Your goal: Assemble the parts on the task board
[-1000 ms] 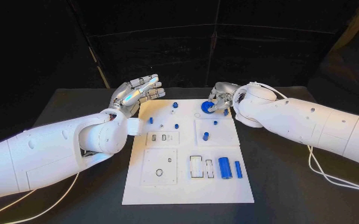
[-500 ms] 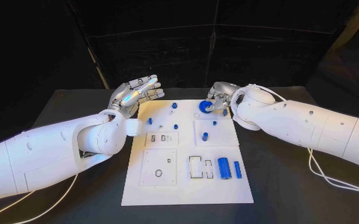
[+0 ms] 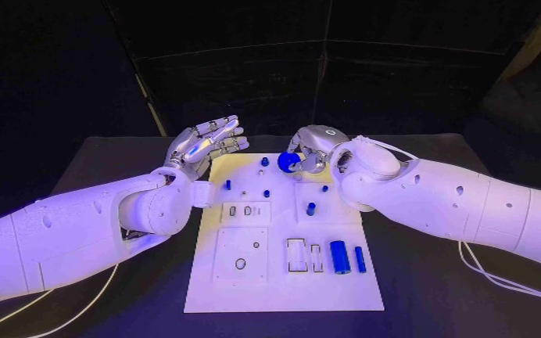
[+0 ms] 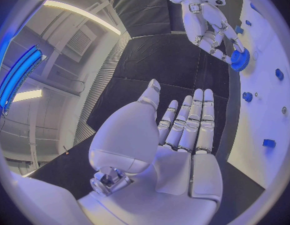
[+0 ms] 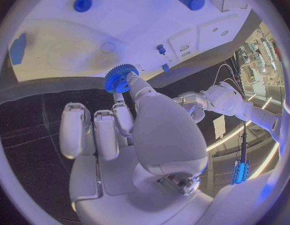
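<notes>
My right hand (image 3: pixel 313 147) pinches a blue toothed gear (image 3: pixel 288 161) above the far edge of the white task board (image 3: pixel 282 275); the gear (image 5: pixel 117 79) shows between thumb and finger in the right wrist view, and again as the gear (image 4: pixel 239 60) in the left wrist view. My left hand (image 3: pixel 206 144) hovers open and flat, palm sideways, off the board's far left corner, holding nothing (image 4: pixel 182 135). Small blue pegs (image 3: pixel 266 192) stand on the board's far half. A large blue cylinder (image 3: pixel 339 257) and a thinner blue bar (image 3: pixel 360 258) lie at the near right.
Rectangular slots (image 3: pixel 295 253) and an oval hole (image 3: pixel 240 263) are cut into the board's near half. Black table (image 3: pixel 102 166) surrounds the board. A white cable (image 3: pixel 485 271) trails beside my right arm.
My right hand has carried the gear leftward along the board's far edge. My left hand has stayed where it was.
</notes>
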`<action>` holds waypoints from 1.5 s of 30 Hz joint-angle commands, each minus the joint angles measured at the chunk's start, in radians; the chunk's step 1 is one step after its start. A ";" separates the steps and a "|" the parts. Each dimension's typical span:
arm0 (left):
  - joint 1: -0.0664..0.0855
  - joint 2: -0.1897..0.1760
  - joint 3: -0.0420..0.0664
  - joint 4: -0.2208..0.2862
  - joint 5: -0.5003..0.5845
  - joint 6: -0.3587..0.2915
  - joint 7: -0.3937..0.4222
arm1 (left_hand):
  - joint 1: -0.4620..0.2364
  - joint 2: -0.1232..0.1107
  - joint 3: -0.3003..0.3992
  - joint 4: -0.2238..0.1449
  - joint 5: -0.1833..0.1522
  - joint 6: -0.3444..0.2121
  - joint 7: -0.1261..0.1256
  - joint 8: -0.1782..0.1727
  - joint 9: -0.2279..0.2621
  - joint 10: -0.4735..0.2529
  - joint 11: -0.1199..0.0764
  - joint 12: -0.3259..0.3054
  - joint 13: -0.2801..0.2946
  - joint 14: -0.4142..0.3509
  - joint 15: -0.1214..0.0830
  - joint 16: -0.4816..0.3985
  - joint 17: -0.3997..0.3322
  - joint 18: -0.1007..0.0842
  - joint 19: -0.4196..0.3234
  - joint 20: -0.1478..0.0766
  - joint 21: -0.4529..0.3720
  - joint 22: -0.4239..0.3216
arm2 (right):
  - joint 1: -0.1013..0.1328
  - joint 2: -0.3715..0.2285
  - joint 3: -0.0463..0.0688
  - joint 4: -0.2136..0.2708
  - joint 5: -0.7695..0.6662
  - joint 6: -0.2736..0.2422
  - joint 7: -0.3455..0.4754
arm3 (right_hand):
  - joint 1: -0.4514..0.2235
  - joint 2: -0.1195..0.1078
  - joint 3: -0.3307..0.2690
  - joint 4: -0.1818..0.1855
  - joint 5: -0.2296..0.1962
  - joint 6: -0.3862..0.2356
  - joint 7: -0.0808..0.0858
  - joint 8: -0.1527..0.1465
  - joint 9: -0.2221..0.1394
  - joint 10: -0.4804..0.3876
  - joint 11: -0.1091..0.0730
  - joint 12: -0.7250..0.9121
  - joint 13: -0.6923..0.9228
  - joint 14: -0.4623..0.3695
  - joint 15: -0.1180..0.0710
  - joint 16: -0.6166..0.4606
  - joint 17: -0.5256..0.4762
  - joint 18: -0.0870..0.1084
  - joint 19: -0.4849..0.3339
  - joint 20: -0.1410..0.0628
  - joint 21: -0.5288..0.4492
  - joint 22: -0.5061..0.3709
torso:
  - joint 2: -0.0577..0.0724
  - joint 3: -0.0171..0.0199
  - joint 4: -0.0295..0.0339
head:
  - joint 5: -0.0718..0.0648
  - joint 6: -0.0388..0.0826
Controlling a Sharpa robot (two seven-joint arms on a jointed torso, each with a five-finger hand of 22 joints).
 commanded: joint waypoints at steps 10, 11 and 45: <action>0.002 0.003 0.001 0.000 -0.002 0.010 0.004 | -0.007 0.005 -0.006 -0.004 0.003 0.002 0.092 0.003 0.000 0.006 -0.002 0.005 0.000 0.005 0.000 0.003 -0.001 0.002 0.006 0.000 0.001 -0.002 | -0.016 0.094 -0.004 -0.056 -0.146 -0.022 -0.017 | -0.013 -0.010 0.032 0.015 -0.012 0.039 -0.026 -0.008 0.017 0.006 0.002 -0.001 0.001 0.057 -0.007 0.005 0.005 -0.011 0.007 0.000 0.008 0.004 | 0.002 -0.0005 0.0017 | 0.009 -0.001; 0.002 0.003 0.001 -0.001 -0.002 0.010 0.004 | -0.007 0.005 -0.006 -0.004 0.003 0.002 0.092 0.003 0.000 0.006 -0.002 0.005 0.000 0.005 0.000 0.003 -0.001 0.002 0.006 0.000 0.001 -0.002 | -0.018 0.101 -0.005 -0.063 -0.146 -0.018 -0.016 | -0.013 -0.010 0.032 0.015 -0.012 0.039 -0.026 -0.008 0.017 0.006 0.002 -0.001 0.001 0.057 -0.007 0.005 0.005 -0.011 0.007 0.000 0.008 0.004 | 0.003 -0.0005 0.0014 | 0.009 -0.002; 0.003 0.019 0.001 -0.014 -0.002 0.014 0.000 | -0.007 0.006 -0.006 -0.004 0.003 0.000 0.092 0.003 0.000 0.006 -0.002 0.005 0.000 0.005 0.000 0.002 -0.002 0.002 0.006 0.000 0.001 -0.003 | -0.044 0.190 -0.011 -0.145 -0.128 0.020 0.003 | -0.067 -0.064 0.057 0.026 -0.043 -0.060 0.008 -0.093 -0.004 -0.023 0.031 -0.034 -0.027 0.057 0.017 0.003 0.005 -0.011 0.004 0.019 0.006 0.002 | 0.001 0.0008 -0.0024 | 0.016 -0.007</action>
